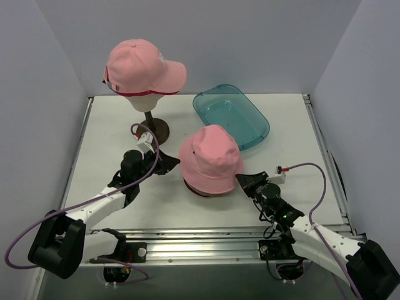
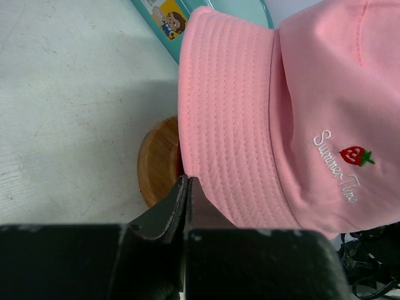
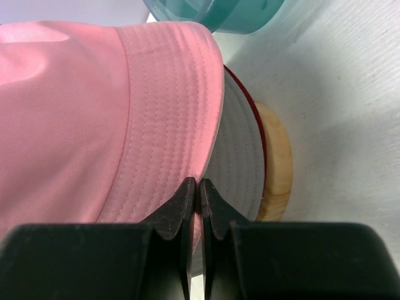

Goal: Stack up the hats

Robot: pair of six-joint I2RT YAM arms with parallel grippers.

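Fingers [image 2: 170, 209] low at bucket hat [image 1: 211, 159] brim

Robot lab: plain walls [image 1: 250, 37], aluminium rail [image 1: 206, 240]

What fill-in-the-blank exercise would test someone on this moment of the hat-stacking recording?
1. The left gripper and right gripper each pinch the bucket hat by its ____.
2. The fruit embroidered on the bucket hat is a ____.
3. The peaked cap sits on the head form at the back ____ of the table.

Missing words: brim; strawberry; left.
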